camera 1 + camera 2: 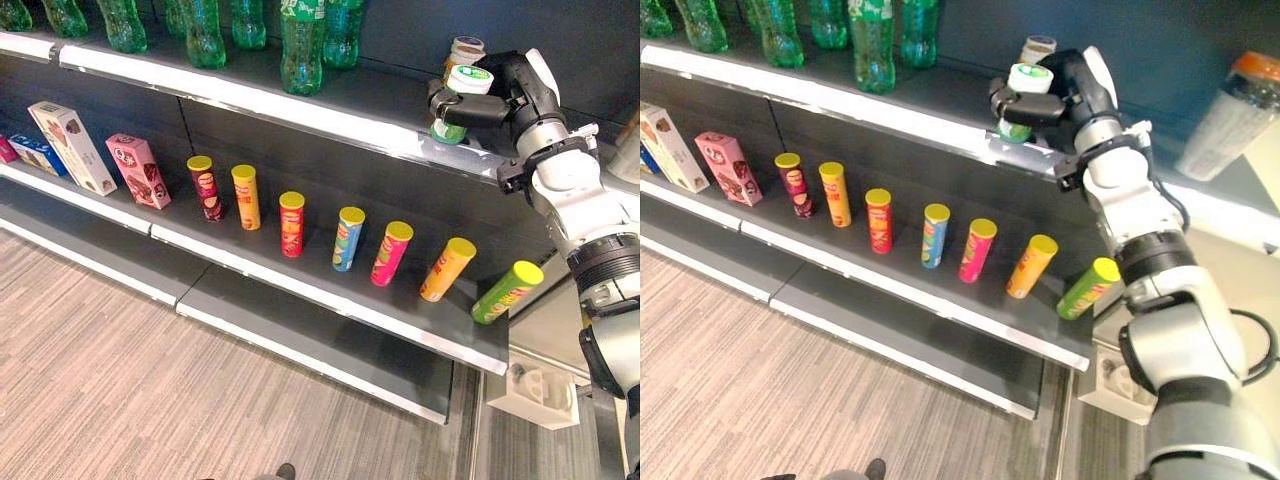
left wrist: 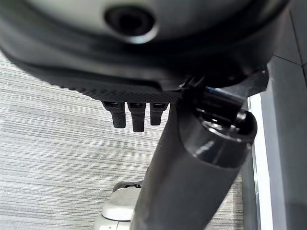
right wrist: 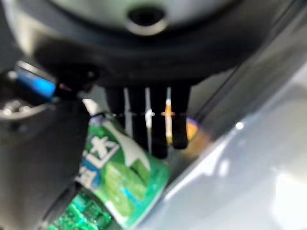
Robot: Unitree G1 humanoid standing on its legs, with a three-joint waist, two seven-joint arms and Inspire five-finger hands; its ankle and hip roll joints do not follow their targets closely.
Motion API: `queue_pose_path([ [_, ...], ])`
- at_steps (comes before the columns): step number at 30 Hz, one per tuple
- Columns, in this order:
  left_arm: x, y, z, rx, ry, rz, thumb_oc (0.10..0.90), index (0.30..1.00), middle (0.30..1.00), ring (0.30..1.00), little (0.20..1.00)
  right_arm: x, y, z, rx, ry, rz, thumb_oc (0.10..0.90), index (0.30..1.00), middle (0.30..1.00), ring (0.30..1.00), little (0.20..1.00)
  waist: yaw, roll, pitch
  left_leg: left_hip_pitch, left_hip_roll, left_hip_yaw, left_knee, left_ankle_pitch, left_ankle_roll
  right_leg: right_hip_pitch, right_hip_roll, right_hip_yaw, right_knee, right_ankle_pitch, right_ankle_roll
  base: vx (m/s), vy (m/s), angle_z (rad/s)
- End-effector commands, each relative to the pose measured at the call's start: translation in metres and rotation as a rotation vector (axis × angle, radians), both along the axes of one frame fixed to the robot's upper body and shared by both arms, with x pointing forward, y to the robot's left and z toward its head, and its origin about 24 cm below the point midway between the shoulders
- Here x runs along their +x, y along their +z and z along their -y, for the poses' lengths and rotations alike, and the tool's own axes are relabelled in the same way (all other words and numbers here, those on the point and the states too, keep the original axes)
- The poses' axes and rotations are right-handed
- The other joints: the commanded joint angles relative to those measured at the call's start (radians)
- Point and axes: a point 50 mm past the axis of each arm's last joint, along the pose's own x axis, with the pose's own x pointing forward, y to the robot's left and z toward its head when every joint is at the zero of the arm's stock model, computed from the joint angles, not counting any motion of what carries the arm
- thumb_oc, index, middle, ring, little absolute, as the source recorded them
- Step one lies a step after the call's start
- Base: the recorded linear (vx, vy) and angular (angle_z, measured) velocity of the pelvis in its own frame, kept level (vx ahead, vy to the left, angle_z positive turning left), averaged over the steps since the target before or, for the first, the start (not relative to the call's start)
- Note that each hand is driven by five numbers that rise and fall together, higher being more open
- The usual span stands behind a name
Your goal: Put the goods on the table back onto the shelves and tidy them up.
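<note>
Up at one o'clock, the right hand point(image 1: 500, 95) is clenched round a small green tub point(image 1: 458, 100) with a white lid, held over the top shelf point(image 1: 300, 105) edge beside a second jar point(image 1: 466, 48). Likely light, stiff and slick plastic, it is best gripped around its body below the lid. Whether its base touches the shelf is hidden; the left hand point(image 2: 136, 112) hangs over the floor, fingers relaxed and straight.

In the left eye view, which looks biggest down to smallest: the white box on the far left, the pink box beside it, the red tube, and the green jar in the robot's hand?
1. White box
2. Pink box
3. Red tube
4. Green jar, partly hidden by the right hand, so unsure.
</note>
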Motion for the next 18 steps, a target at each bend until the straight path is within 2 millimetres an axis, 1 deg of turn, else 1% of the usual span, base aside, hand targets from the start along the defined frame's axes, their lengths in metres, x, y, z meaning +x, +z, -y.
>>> queue_pose_path([
  [1,0.005,0.008,-0.021,0.079,-0.062,0.008,0.8,0.9,0.9,0.9,0.9,-0.01,0.063,-0.018,-0.062,0.021,0.211,0.4,0.3,0.3,0.3,0.3,0.032,-0.038,-0.085,-0.017,0.114,0.025,0.009,-0.073,-0.098,-0.027,-0.091,0.025,0.021,0.002,0.087,0.0,-0.003,0.08],
  [6,0.006,0.01,-0.023,0.084,-0.061,0.016,0.8,0.9,0.9,0.9,0.9,-0.006,0.062,-0.023,-0.095,0.013,0.196,0.4,0.3,0.3,0.3,0.3,0.037,-0.047,-0.084,-0.017,0.112,0.022,0.009,-0.075,-0.098,-0.024,-0.091,0.02,0.02,0.003,0.087,0.0,0.0,0.04],
  [13,0.007,0.01,-0.025,0.091,-0.059,0.017,0.8,0.9,0.9,0.9,0.9,-0.003,0.061,-0.008,-0.071,-0.067,0.176,0.4,0.3,0.3,0.3,0.3,0.043,-0.056,-0.081,-0.023,0.11,0.017,0.008,-0.075,-0.098,-0.028,-0.093,0.014,0.021,0.005,0.088,0.0,0.0,0.0],
  [18,0.005,0.01,-0.025,0.092,-0.058,0.011,0.8,0.9,0.9,0.9,0.9,-0.001,0.059,-0.002,-0.07,-0.108,0.155,0.4,0.3,0.3,0.3,0.3,0.044,-0.055,-0.08,-0.025,0.107,0.013,0.007,-0.077,-0.098,-0.028,-0.094,0.012,0.02,0.006,0.088,0.0,0.0,0.0],
])
